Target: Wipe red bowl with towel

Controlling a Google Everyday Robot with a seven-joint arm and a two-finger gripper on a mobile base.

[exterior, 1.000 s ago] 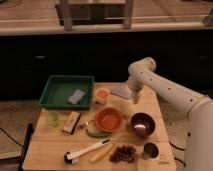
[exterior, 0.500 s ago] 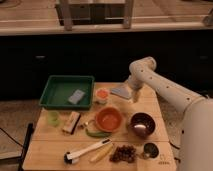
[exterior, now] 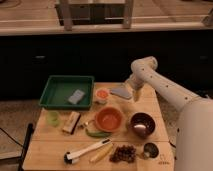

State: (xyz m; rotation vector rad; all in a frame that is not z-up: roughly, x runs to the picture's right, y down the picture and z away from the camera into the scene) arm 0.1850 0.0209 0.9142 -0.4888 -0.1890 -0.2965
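Observation:
The red bowl [exterior: 108, 119] sits near the middle of the wooden table, wide, shallow and glossy orange-red. Behind it and to the right, the towel [exterior: 120, 92] lies flat on the table as a thin grey-blue cloth. My gripper [exterior: 135, 95] hangs pointing down at the towel's right edge, well behind the bowl. It is open, with nothing between its fingers. The white arm reaches in from the right.
A green tray [exterior: 56, 101] at the back left holds a grey-blue block [exterior: 76, 96]. A pale cup with orange contents [exterior: 101, 94] stands left of the towel. A dark bowl [exterior: 142, 124], a metal cup [exterior: 150, 150], a brush [exterior: 87, 150] and a green cup [exterior: 53, 118] surround the red bowl.

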